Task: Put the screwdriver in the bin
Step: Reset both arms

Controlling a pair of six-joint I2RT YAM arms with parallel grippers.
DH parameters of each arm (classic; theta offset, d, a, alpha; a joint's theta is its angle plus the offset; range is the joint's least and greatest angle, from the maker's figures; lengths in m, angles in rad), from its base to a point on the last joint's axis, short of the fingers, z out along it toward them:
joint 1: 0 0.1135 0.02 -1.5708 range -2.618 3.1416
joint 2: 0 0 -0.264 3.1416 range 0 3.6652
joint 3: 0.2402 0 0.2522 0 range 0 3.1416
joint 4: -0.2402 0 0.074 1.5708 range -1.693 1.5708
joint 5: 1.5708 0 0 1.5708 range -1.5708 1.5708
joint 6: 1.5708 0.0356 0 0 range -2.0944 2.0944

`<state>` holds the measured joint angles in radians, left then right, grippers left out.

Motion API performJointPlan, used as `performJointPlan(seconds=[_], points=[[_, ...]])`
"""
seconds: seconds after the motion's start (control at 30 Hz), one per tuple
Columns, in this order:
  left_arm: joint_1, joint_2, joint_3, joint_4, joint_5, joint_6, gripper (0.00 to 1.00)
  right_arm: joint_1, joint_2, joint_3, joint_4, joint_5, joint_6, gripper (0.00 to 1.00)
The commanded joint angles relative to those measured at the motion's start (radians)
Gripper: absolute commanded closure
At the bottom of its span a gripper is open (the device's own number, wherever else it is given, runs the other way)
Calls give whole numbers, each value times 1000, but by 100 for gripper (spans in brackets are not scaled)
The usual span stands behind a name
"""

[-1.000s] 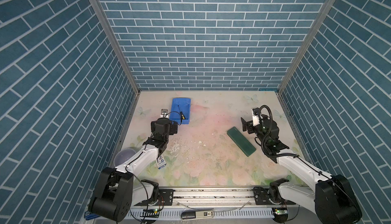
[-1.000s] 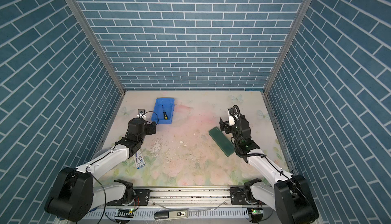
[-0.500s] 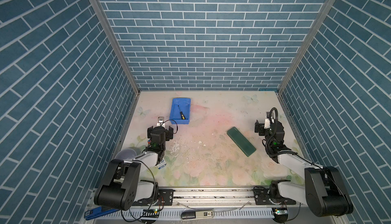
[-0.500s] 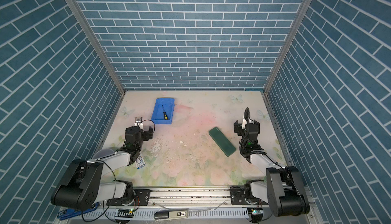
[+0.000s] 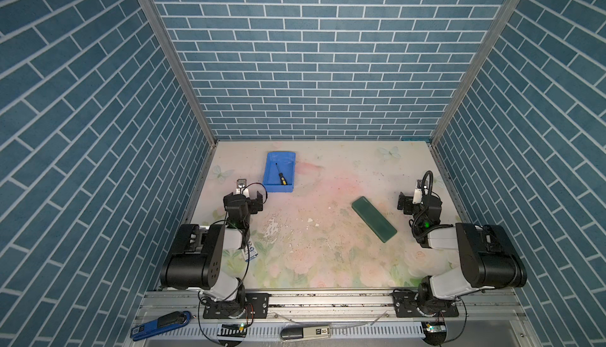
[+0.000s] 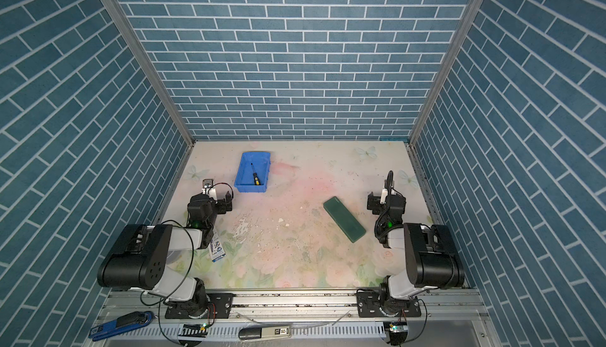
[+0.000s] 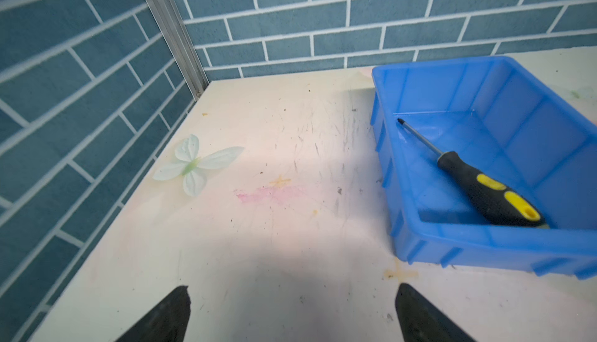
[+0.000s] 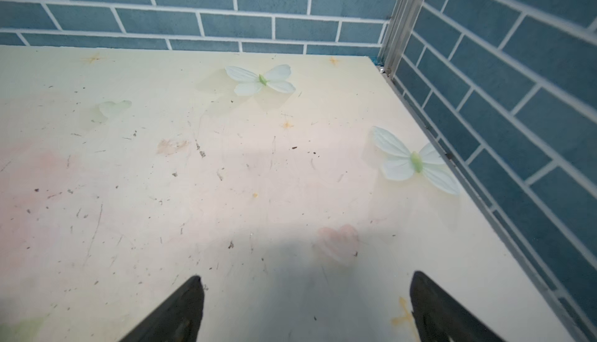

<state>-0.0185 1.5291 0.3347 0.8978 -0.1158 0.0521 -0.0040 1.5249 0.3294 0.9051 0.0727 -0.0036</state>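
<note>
The screwdriver (image 5: pixel 280 177) (image 6: pixel 254 178), black and yellow in the handle, lies flat inside the blue bin (image 5: pixel 277 188) (image 6: pixel 250 189) at the back left of the table. The left wrist view shows the screwdriver (image 7: pixel 484 191) resting on the floor of the bin (image 7: pixel 484 250), handle towards the near wall. My left gripper (image 5: pixel 246 199) (image 6: pixel 211 199) (image 7: pixel 292 292) is open and empty, a short way in front of the bin and to its left. At the right side, my right gripper (image 5: pixel 416 201) (image 6: pixel 385 201) (image 8: pixel 307 279) is open over bare table.
A long dark green block (image 5: pixel 373 219) (image 6: pixel 344 219) lies slanted to the left of the right gripper. A blue utility knife (image 5: pixel 160 324) and a grey device (image 5: pixel 305 332) lie on the front rail. Brick-patterned walls enclose the table on three sides.
Both arms have folded back towards the front rail. The left gripper has drawn away from the bin, the right gripper has moved out to the right. The screwdriver has stayed in the bin.
</note>
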Motion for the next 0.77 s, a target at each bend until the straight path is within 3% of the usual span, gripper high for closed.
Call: performJointPlan(seconds=[0.0,0.2,0.73], points=[[15,0,6,55,54,-20,0,-25,11,-2,85,-75,30,1],[15,-1,26,17,39,-21,0,-46,13,81,-77,-87,52,1],[0,3,36,4,18,-9,0,-50,14,79,-71,-84,54,1]])
